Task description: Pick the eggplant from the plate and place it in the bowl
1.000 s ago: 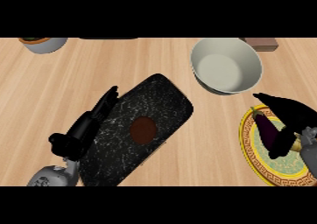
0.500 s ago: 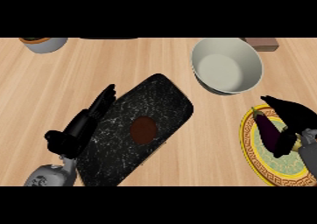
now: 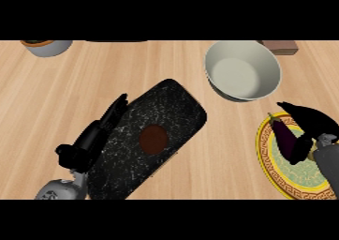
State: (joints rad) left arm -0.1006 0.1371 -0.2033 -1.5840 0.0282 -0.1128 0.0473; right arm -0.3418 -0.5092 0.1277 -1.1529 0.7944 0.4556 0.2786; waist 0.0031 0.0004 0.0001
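A dark purple eggplant (image 3: pixel 281 135) lies on the left part of a yellow-rimmed patterned plate (image 3: pixel 270 165) at the right edge. My right hand (image 3: pixel 312 121) hovers over the eggplant's upper right. Its fingers stretch toward the stem end and its thumb (image 3: pixel 303 149) hangs down beside the eggplant's right side; the hand looks open. The white bowl (image 3: pixel 243 77), with nothing in it, stands just above the plate. My left hand (image 3: pixel 88 141) rests open along the left edge of the black board, holding nothing.
A black speckled cutting board (image 3: pixel 134 159) with a brown round patch (image 3: pixel 153 139) lies tilted in the middle. A grey cup (image 3: pixel 46 47) stands at the top left and a brown block (image 3: pixel 281 46) at the top right.
My right hand has shifted slightly right and lower over the eggplant. The eggplant, plate, bowl and left hand stay where they were.
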